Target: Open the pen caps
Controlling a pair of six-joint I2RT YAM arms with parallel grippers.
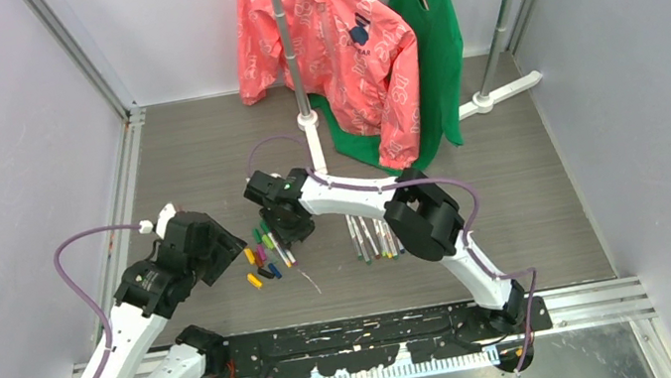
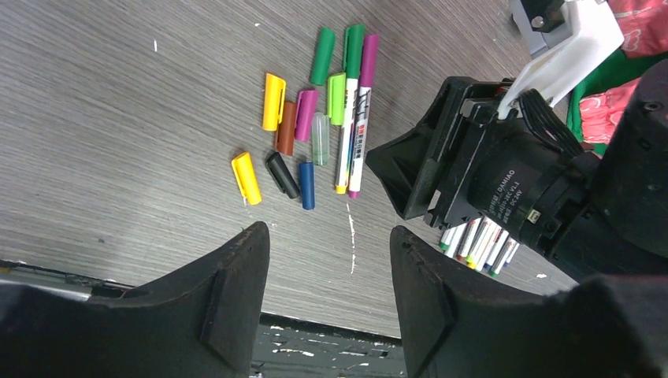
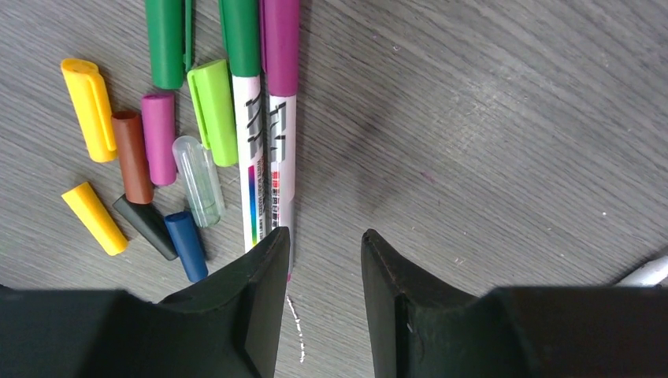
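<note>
Mostly done: loose pen caps lie clustered on the bench; a row of pens nearby looks uncapped, though half hidden. Two capped pens lie beside the caps; right claw above them and left claw both gape, empty

Illumination is bright, even and diffuse in all three views; shadows on the worktop are soft and faint, the clearest a dim grey patch ahead of the right gripper in its wrist view; the pen caps render sharp, colours saturated; verticals splay outward toward the top view's edges.
</note>
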